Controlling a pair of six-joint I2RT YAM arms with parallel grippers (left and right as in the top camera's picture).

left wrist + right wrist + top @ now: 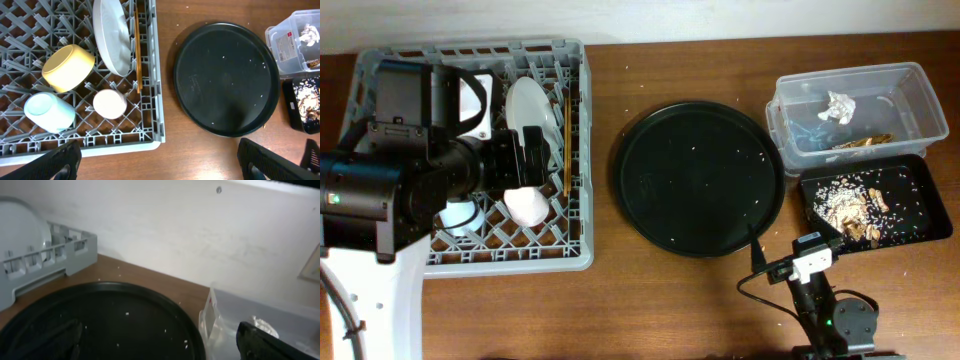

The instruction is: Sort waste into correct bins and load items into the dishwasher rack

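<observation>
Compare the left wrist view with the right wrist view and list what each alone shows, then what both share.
Left wrist only: the yellow bowl, small light-blue cup, small pink cup, thin wooden chopsticks and shallow black rectangular tray of crumbs. Right wrist only: the white wall. Both: the grey plastic rack, round white plate, large round black tray and clear plastic tub.

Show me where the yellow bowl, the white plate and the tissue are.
yellow bowl point(68, 67): left wrist view, on its outer wall.
white plate point(111, 35): left wrist view, middle of its broad side.
tissue point(839, 105): overhead view, middle of the wad.
</observation>
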